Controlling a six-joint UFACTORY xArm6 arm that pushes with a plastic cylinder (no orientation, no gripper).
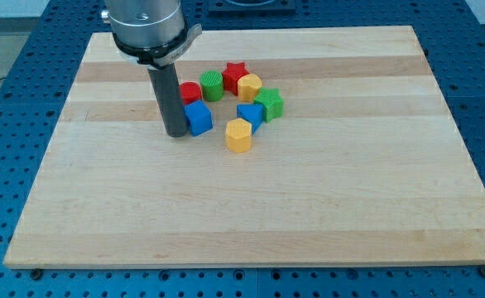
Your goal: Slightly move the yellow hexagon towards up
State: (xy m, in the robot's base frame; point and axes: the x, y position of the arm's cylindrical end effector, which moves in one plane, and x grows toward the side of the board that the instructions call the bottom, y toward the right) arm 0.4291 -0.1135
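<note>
The yellow hexagon (238, 135) sits on the wooden board (251, 207), at the bottom of a small cluster of blocks. My tip (176, 132) rests on the board to the view's left of it, right beside a blue block (198, 118). Above the hexagon lies a second blue block (250, 115). A green star-like block (270, 104) is up and to the right. A yellow round block (249, 86), a red star (235, 74), a green round block (212, 84) and a red round block (190, 93) form the cluster's top.
The board lies on a blue perforated table (11, 124). The arm's grey body (147, 25) hangs over the board's top left part.
</note>
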